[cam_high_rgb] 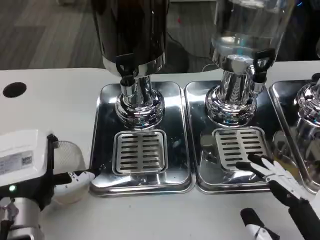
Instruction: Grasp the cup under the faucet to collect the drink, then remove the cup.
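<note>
A translucent plastic cup stands on the white table just left of the left drip tray. My left hand grips it from the left; a black-and-white finger wraps round its lower front. The cup is well left of and nearer than the black faucet of the dark drink dispenser. The slotted grate under that faucet is bare. My right hand hovers at the lower right with fingers spread and holds nothing. Its fingertips reach over the front of the second tray's grate.
A clear dispenser with its own faucet stands on the second steel tray. Part of a third dispenser shows at the right edge. A round dark hole sits in the table at the far left.
</note>
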`<state>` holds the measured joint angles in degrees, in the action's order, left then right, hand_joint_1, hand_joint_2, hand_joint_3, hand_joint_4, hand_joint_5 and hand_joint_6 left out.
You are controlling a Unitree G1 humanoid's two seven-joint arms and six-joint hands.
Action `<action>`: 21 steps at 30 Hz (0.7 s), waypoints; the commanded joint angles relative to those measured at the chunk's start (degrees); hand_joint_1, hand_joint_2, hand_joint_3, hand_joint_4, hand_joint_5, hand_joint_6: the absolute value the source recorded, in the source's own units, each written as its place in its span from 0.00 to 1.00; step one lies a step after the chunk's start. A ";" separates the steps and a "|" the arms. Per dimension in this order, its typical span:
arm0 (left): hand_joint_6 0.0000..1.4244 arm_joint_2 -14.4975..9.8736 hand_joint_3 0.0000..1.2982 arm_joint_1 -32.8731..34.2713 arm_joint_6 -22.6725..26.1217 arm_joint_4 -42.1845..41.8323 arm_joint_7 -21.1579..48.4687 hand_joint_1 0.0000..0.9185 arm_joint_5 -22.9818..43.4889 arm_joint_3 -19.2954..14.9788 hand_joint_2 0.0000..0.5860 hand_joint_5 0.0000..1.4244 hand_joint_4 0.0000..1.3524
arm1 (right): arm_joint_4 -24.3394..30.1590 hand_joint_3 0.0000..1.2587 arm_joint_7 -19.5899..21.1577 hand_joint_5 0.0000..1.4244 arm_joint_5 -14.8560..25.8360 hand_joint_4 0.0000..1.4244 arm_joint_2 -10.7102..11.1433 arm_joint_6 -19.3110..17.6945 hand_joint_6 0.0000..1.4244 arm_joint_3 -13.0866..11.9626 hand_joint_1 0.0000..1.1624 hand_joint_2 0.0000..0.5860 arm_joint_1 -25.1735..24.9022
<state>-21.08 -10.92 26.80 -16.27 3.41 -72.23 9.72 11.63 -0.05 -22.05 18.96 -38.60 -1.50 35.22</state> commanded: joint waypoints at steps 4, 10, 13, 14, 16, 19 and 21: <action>0.68 0.02 0.41 -0.45 -0.65 -4.83 -1.37 0.38 0.80 -2.13 0.18 0.58 0.45 | -0.14 0.16 -0.42 0.01 0.30 0.05 0.57 -1.48 0.00 0.26 0.39 0.65 0.17; 0.68 0.60 0.41 1.44 -0.88 -6.43 0.13 0.38 0.89 -2.47 0.18 0.58 0.45 | 0.08 0.16 -0.49 0.01 0.46 0.05 0.61 -1.80 0.00 0.38 0.39 0.65 0.52; 0.68 1.06 0.41 2.78 -0.84 -6.39 0.72 0.38 0.52 -2.05 0.18 0.58 0.45 | 0.04 0.16 -0.53 0.01 0.65 0.05 0.67 -2.03 0.00 0.29 0.39 0.65 0.70; 0.68 1.43 0.41 3.52 -0.86 -6.20 0.96 0.38 0.35 -1.72 0.18 0.58 0.45 | 0.04 0.16 -0.52 0.01 0.78 0.05 0.72 -2.21 0.00 0.17 0.39 0.65 0.82; 0.68 2.23 0.41 5.16 -0.87 -5.62 1.43 0.38 -0.08 -0.89 0.18 0.58 0.44 | 0.03 0.16 -0.54 0.01 1.16 0.05 0.86 -2.57 0.00 -0.09 0.39 0.65 1.09; 0.68 3.94 0.41 7.99 -0.80 -4.02 1.83 0.38 -0.70 1.07 0.18 0.58 0.44 | -0.29 0.16 -0.58 0.01 1.72 0.05 1.21 -3.13 0.00 -0.53 0.39 0.65 1.53; 0.67 4.62 0.40 8.97 -0.63 -3.26 1.90 0.38 -1.15 2.00 0.18 0.58 0.44 | -0.55 0.16 -0.63 0.01 2.11 0.05 1.45 -3.37 0.00 -0.71 0.39 0.65 1.65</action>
<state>-17.49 -4.55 26.31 -20.30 5.01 -72.15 10.26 11.62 -0.45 -20.90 19.94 -40.70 -1.59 36.34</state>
